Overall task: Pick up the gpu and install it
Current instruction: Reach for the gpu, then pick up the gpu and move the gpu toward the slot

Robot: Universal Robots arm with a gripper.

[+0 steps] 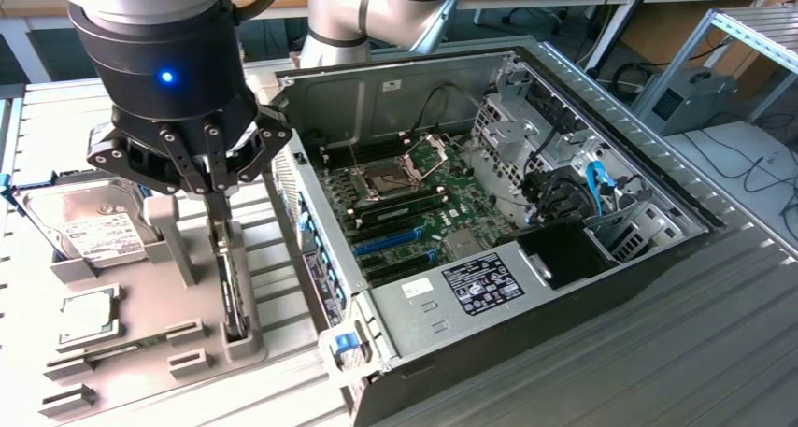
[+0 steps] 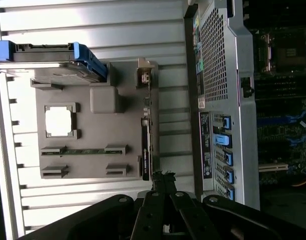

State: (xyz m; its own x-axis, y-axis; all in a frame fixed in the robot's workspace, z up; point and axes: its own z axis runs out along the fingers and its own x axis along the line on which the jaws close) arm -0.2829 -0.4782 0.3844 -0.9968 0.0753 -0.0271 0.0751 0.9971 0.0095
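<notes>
Directly beneath the claw, whose fingers were pinched together on nothing discernible, the gpu stood on edge in a slot of the grey holder tray, its long axis running away from the fingertips, beside the open computer case.

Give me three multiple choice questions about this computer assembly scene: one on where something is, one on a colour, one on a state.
1. The gpu is: A seated on the motherboard; B standing on edge in the grey holder; C hanging in mid-air.
2. The clips along the computer case's rear are: A blue; B red; C yellow.
3. The jaws are: A spread wide; B shut on a cable; C shut on the gpu.
Answers: B, its lower edge sits in the holder's slot; A, a blue row runs beside the perforated panel; C, they pinch its upper edge.
</notes>
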